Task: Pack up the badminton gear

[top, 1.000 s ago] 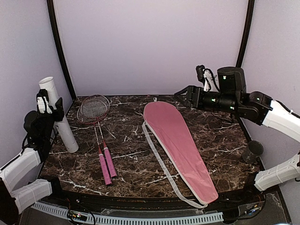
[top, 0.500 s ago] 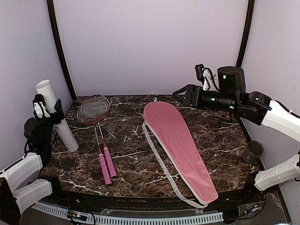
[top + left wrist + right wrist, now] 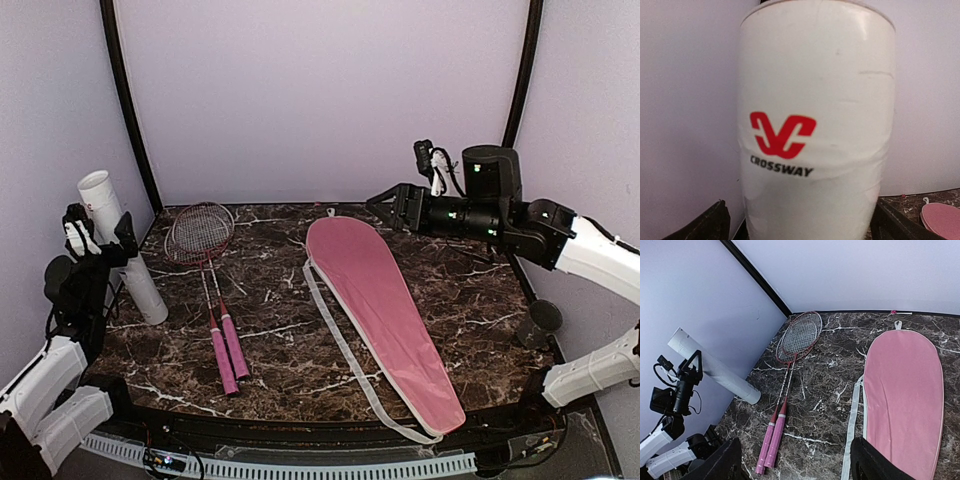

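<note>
While left gripper gapes around the leaning tube, right arm outstretched, right gripper spread, empty.

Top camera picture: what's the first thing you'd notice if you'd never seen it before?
The big pink racket bag jumps out first, lying flat and slanted across the middle of the dark marble table. To its left lie two red-framed rackets side by side, pink handles toward the near edge. A long white tube stands tilted by the left wall.
</note>
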Controlling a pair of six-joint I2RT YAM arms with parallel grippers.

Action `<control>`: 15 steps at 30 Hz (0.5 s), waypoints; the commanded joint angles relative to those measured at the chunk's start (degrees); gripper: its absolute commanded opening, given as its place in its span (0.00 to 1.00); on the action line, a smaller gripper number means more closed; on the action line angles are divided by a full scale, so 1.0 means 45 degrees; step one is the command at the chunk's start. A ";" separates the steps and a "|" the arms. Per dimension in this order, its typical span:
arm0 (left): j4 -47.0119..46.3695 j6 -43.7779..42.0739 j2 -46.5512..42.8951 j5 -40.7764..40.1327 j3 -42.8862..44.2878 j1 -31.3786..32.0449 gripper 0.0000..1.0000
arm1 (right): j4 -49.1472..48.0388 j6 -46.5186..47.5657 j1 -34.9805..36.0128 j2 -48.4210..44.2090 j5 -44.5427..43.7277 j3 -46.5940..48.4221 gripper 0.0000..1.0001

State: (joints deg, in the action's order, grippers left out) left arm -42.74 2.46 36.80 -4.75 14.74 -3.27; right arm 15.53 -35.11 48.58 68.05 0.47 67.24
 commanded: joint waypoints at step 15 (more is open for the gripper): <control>1.0457 0.5480 -0.4425 0.3227 0.2508 -0.0022 0.98 | -0.0367 0.0713 0.0009 0.1146 -0.0748 -0.1716 0.72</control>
State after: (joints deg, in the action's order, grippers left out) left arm -9.02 21.65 16.16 2.55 21.76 -3.27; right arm 13.87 -33.82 48.36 71.11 -0.43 61.76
